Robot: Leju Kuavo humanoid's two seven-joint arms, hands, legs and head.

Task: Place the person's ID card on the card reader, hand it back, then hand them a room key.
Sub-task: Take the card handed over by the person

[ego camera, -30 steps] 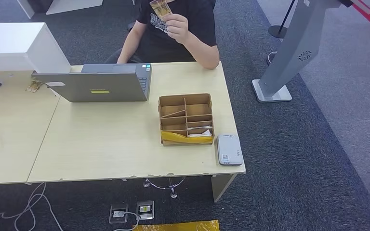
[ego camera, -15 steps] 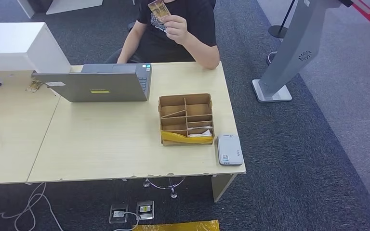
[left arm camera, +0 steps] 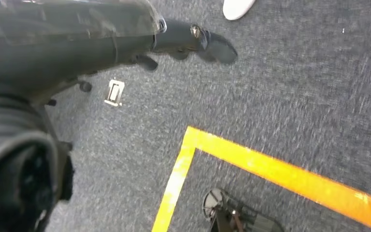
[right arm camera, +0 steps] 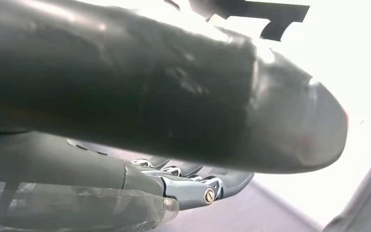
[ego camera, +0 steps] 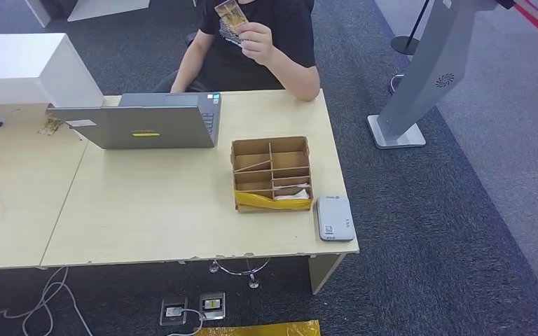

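Note:
Across the desk, a person in a black shirt holds the ID card [ego camera: 228, 12] up in one hand [ego camera: 257, 38]. The white card reader [ego camera: 334, 218] lies flat at the desk's near right corner. Beside it stands a cardboard divider box [ego camera: 272, 173] with a white room key card [ego camera: 291, 190] in a near compartment. My left hand [left arm camera: 101, 43] hangs over the carpet with its fingers [left arm camera: 207, 41] stretched out, holding nothing. My right hand [right arm camera: 140, 140] shows a thick thumb and straight fingers [right arm camera: 198, 186] with nothing between them.
A grey laptop [ego camera: 147, 120] sits on the desk [ego camera: 147, 210] left of the box, a white box [ego camera: 21, 66] at far left with cables. A grey kiosk stand [ego camera: 420, 77] rises right of the desk. Yellow floor tape [left arm camera: 270, 169] crosses the carpet below my left hand.
The person's raised card has shifted a little to the left. The desk items have not moved.

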